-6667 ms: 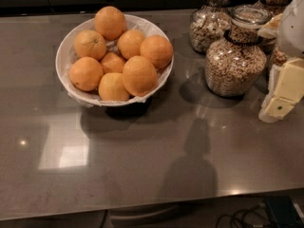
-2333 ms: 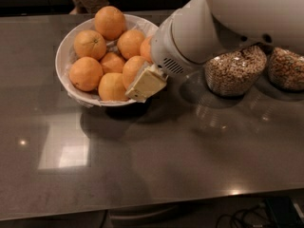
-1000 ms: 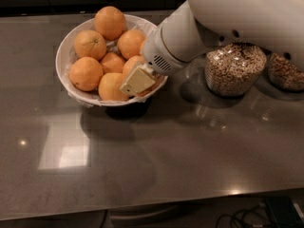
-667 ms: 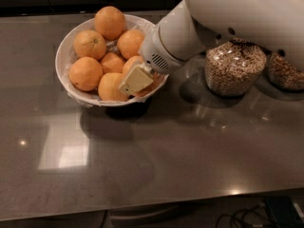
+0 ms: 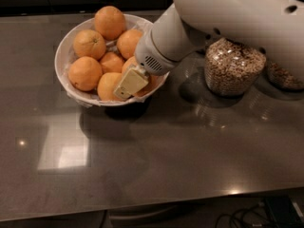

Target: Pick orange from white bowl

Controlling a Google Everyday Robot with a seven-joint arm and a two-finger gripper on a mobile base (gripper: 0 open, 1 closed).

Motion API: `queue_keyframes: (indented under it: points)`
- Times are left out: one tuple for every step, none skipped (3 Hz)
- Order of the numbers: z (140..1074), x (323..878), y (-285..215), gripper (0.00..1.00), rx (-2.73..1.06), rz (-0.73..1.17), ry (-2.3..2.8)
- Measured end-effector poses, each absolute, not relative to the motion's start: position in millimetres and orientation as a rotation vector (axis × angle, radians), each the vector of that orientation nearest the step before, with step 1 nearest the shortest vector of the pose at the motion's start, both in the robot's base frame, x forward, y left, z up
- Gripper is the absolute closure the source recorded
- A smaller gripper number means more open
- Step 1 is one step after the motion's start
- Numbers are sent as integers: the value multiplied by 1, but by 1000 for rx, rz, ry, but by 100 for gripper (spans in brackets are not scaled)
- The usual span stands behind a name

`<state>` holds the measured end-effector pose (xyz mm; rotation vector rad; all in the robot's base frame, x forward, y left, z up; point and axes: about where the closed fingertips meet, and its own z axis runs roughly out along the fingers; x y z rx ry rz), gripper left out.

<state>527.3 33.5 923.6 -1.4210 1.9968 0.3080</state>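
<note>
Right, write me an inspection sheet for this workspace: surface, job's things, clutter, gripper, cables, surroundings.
Surface: dark glossy countertop with light reflections.
Job's things: white bowl at rear left, piled with oranges; the orange at its front right is partly hidden by the arm.
Clutter: glass jar of cereal right of the bowl; second jar at the right edge.
Gripper: gripper down in the bowl's front-right part, at the orange.
Cables: dark cables below the counter's front edge, lower right.
Surroundings: dark background; nothing seen.
</note>
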Motion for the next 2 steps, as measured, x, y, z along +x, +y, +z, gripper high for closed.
queue_keyframes:
  points:
    - [917, 528, 34, 29, -1435, 314, 2020]
    - [918, 529, 35, 23, -1436, 314, 2025]
